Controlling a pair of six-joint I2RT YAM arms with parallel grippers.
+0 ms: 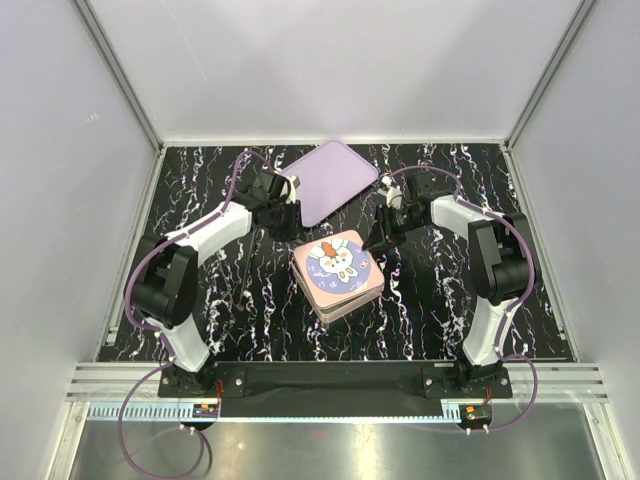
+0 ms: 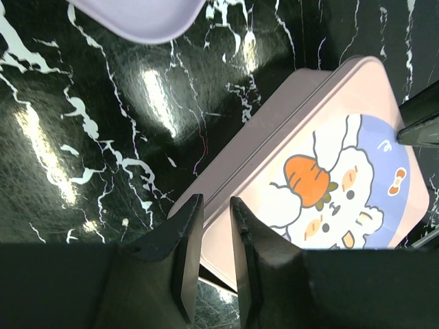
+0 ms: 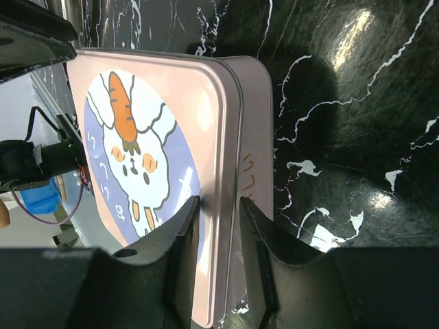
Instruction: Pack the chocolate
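Observation:
No chocolate shows in any view. A pink square tin (image 1: 338,268) with a bunny-and-carrot lid lies slightly open in the middle of the table. My left gripper (image 1: 287,212) hovers just off the tin's back left corner. In the left wrist view its jaws (image 2: 216,200) stand a narrow gap apart with nothing between them, and the tin's edge (image 2: 274,137) shows beyond. My right gripper (image 1: 383,238) is at the tin's back right edge. In the right wrist view its jaws (image 3: 219,202) stand apart on either side of the lid's rim (image 3: 233,137). Whether they touch it I cannot tell.
A lavender tray (image 1: 328,180) lies flat at the back of the black marbled table, just behind the tin; its corner shows in the left wrist view (image 2: 137,17). White walls close in the table on three sides.

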